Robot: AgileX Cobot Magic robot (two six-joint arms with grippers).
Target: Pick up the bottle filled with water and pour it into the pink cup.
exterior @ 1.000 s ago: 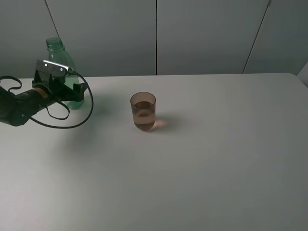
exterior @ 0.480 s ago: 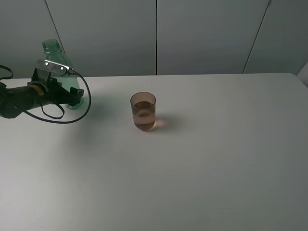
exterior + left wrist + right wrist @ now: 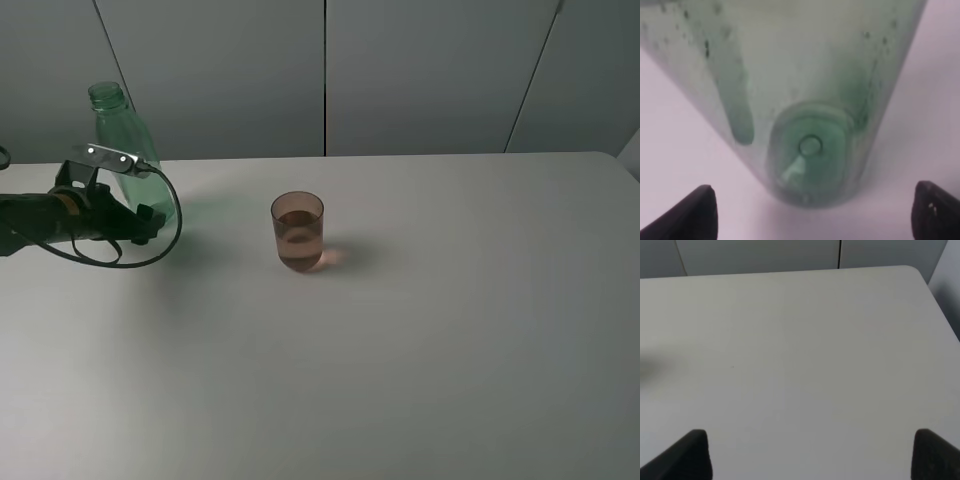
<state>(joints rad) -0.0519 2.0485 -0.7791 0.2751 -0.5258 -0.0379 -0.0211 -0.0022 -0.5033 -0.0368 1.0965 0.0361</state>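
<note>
The bottle (image 3: 125, 150) stood at the far left of the table (image 3: 450, 330), near its back edge, well apart from the pink cup (image 3: 298, 231) at mid-table. The cup already showed some liquid in its lower half.

Left gripper (image 3: 140, 222) sat low at the bottle's base on the near side. In the left wrist view its fingers (image 3: 695, 212) were spread wide, one tip at each lower corner, with the bottle (image 3: 805, 120) between and beyond them and not touching either. The bottle appeared to lean slightly, though from the high view I could not tell if it was truly off vertical.

Right gripper (image 3: 810, 460) was likewise spread, over bare table, holding nothing.

Handling, as a judgement: thin clear plastic, droplets on the inner wall, so likely partly full and bottom-heavy. The wall would give under a hard squeeze, and with no cap on the neck a squeeze could push water out. The straight mid-body below the shoulder looked the best place to grip, with moderate force. A smooth, possibly damp surface might slip.
</note>
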